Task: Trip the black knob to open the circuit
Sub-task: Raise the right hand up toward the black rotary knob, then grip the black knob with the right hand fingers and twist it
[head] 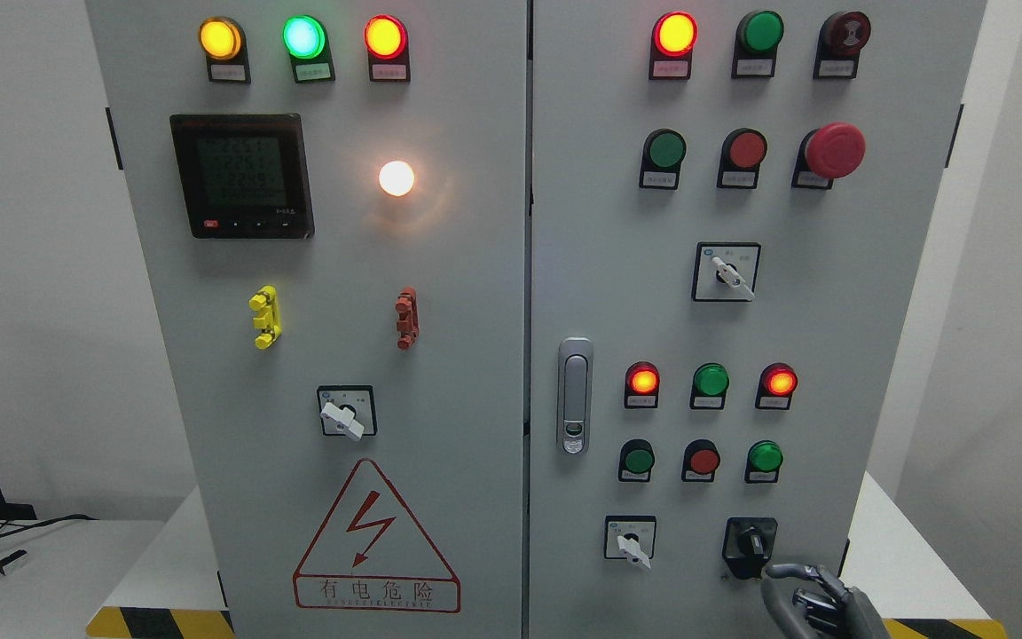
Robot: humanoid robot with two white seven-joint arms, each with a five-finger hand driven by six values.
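Cabinet [493, 373] lower-right corner carries 1 black knob [750, 540], with 1 right hand [817, 599] just below it, fingers curled and grasping nothing; 3 white selector switches [347, 413] present

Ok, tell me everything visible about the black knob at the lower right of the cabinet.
The black knob is a small rotary switch on a square black plate, low on the grey cabinet's right door, right of a white-handled selector switch. Its handle points roughly upward. The right hand reaches up just beneath it; contact can't be confirmed.
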